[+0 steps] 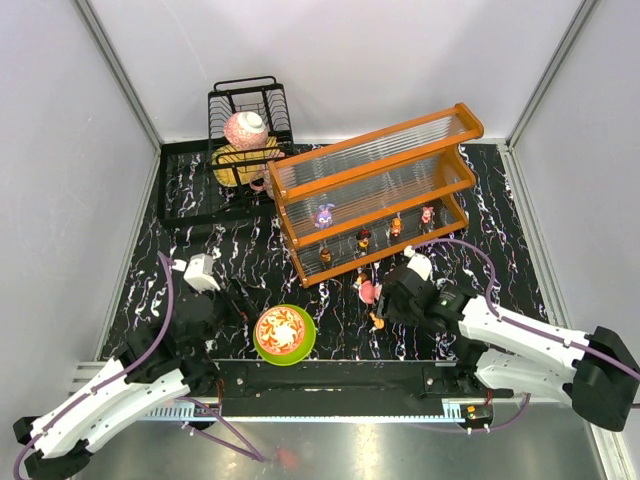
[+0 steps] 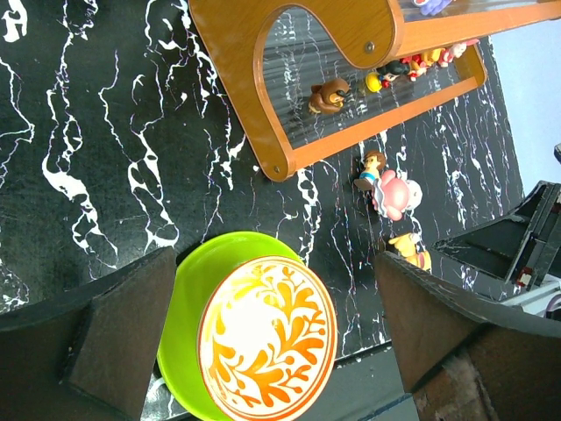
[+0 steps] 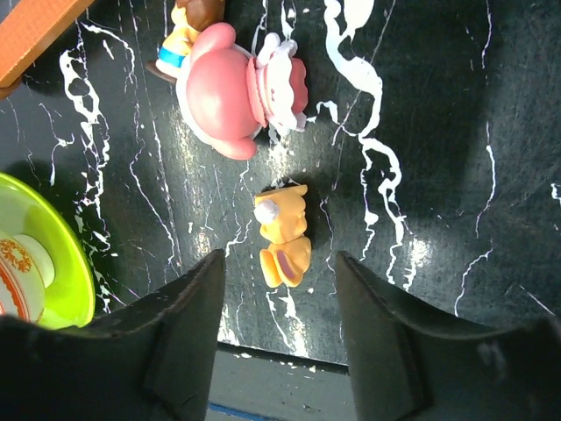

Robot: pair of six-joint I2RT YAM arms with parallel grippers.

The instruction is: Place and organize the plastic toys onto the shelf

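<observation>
I get bright, even overhead light. Glare streaks the shelf's (image 1: 375, 160) clear panels and spots the black marbled mat (image 3: 438, 132). Up close, the right gripper's fingers (image 3: 175, 351) look soft and unfocused.

Brown-haired toy (image 3: 186, 26), half outside the right wrist view

Top overhead; wrists close, sharing pink toy (image 3: 230, 92)

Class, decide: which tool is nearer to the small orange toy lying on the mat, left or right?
Right. The right tool hangs directly above the orange toy, straddling it; the left tool hovers beside the green-rimmed bowl, farther off.
</observation>
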